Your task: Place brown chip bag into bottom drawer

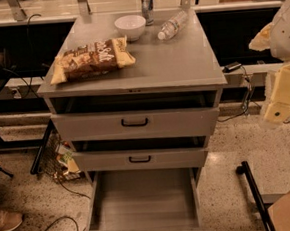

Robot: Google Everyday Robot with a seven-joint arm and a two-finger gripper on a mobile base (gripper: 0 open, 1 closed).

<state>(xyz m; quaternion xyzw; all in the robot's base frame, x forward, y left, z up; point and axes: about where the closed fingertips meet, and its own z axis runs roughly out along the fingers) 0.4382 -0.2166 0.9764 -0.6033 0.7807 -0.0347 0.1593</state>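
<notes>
The brown chip bag (91, 59) lies flat on the left part of the grey cabinet top (171, 60), with its dark brown middle and pale yellow ends showing. The bottom drawer (142, 203) is pulled wide open below, and its plain grey floor holds nothing. My gripper (280, 94) hangs at the far right edge of the view, beside the cabinet higher than its top. It is well away from the bag and nothing shows in it.
A white bowl (130, 26), a metal can (147, 6) and a lying plastic bottle (173, 25) stand at the back of the cabinet top. The two upper drawers (135, 122) are slightly ajar. Cables, a wire basket (56, 162) and a shoe (5, 220) are on the floor at the left.
</notes>
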